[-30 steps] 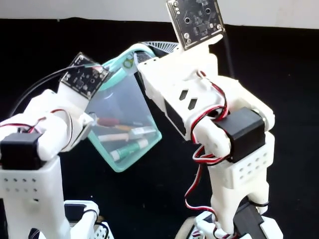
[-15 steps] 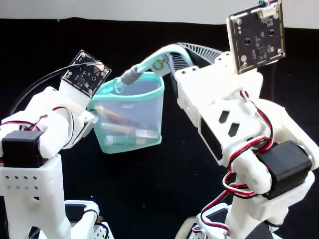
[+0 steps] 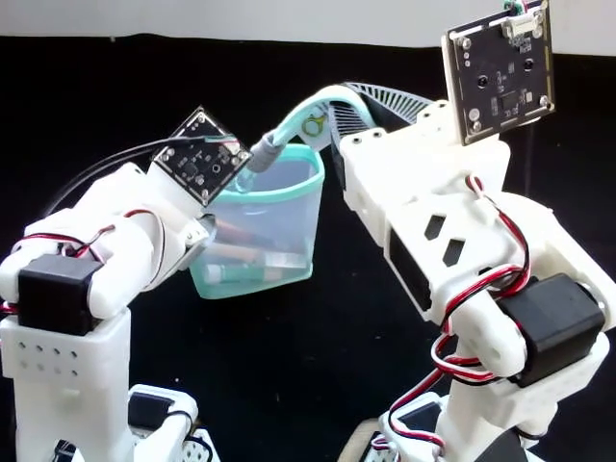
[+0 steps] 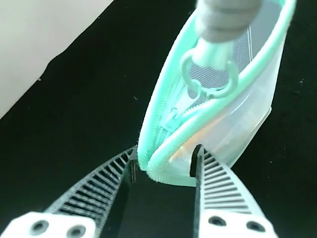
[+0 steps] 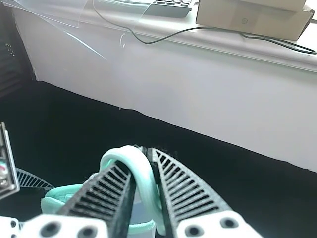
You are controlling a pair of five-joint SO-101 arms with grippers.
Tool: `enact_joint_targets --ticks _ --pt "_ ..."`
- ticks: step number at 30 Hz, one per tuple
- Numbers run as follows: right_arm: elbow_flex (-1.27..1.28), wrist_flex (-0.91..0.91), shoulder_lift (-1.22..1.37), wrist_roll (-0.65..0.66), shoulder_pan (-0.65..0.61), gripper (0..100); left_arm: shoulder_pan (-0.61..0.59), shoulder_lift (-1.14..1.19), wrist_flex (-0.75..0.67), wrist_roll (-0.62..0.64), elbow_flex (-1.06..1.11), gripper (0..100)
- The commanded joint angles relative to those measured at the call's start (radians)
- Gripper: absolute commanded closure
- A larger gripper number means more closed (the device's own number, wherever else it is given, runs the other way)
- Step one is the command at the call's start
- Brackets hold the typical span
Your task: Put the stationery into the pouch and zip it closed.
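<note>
The clear pouch (image 3: 265, 226) with a teal rim hangs above the black table between the two arms, its mouth up and gaping. Pens and markers (image 3: 245, 262) lie in its bottom. In the left wrist view my left gripper (image 4: 165, 153) is open around the pouch's end (image 4: 163, 171), beside the zipper track. The ring pull (image 4: 208, 84) and a grey toggle (image 4: 225, 17) hang at the mouth. My right gripper (image 5: 141, 156) is shut on the pouch's teal strap loop (image 5: 126, 157), held high at the right strap end (image 3: 322, 99).
Black cloth (image 3: 318, 375) covers the table under the arms. A white wall (image 5: 208, 94) runs along the far edge, with a ledge carrying a box (image 5: 252, 15) and a cable. The left arm's camera board (image 3: 200, 159) sits close to the pouch mouth.
The right arm swung right and up with the strap, and the pouch turned from tilted to mouth-up. The left wrist then shifted right, closer to the pouch mouth.
</note>
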Motion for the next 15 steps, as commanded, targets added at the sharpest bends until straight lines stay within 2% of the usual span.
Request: enact_joint_targets --ticks 1,5,9,10,15 --pt "-0.028 0.007 -0.021 0.002 0.013 99.3 0.025 0.005 0.002 -0.014 -0.001 80" --pt "-0.028 0.007 -0.021 0.002 0.013 99.3 0.096 0.005 0.002 -0.014 0.030 82" --pt "-0.028 0.007 -0.021 0.002 0.013 99.3 0.140 0.005 0.002 -0.014 0.035 98" --pt "-0.028 0.007 -0.021 0.000 0.013 99.3 0.140 0.005 0.002 -0.014 0.035 100" --pt "-0.027 0.008 -0.021 0.000 0.013 99.3 0.139 0.004 0.009 -0.014 0.035 99"
